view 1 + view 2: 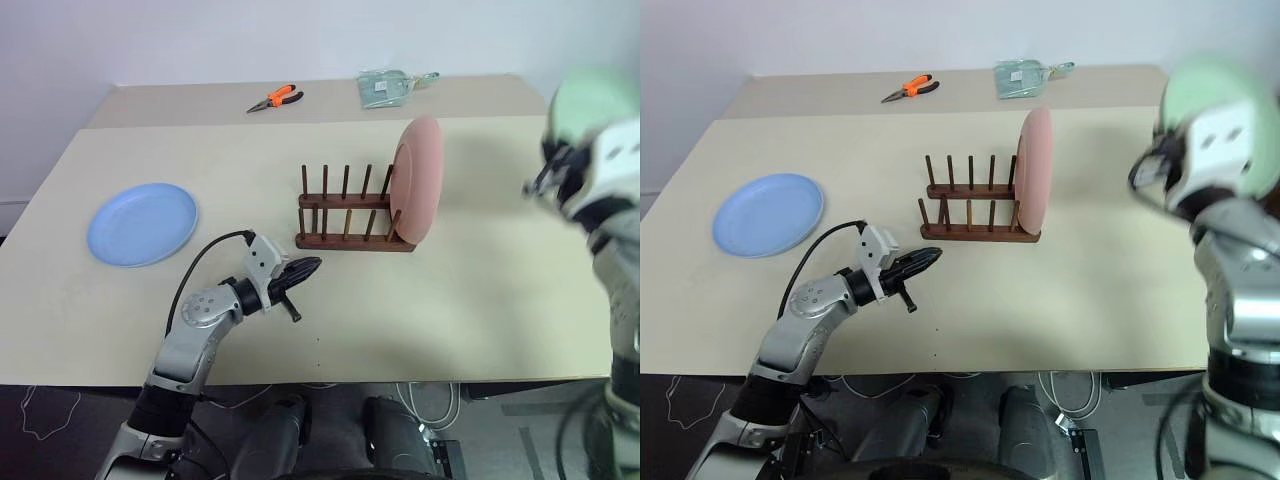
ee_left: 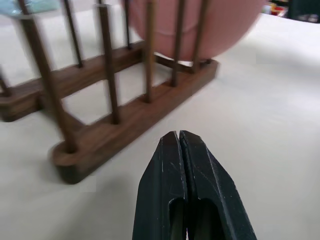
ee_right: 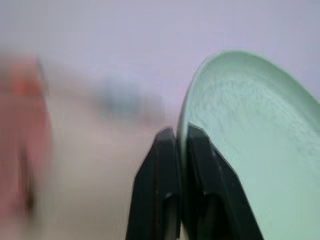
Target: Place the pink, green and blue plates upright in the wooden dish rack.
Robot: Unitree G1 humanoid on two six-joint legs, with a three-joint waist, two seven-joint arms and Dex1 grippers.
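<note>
My right gripper (image 3: 176, 131) is clamped on the green plate's (image 3: 260, 150) rim, raised right of the wooden dish rack (image 1: 350, 215), where the pink plate (image 1: 420, 180) stands. My left gripper (image 2: 180, 137), shut and empty, points at the rack; the blue plate (image 1: 142, 223) lies flat on the tabletop (image 1: 480, 300), far left.

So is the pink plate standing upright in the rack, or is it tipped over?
Upright: the pink plate stands on edge between the end pegs of the wooden dish rack.
</note>
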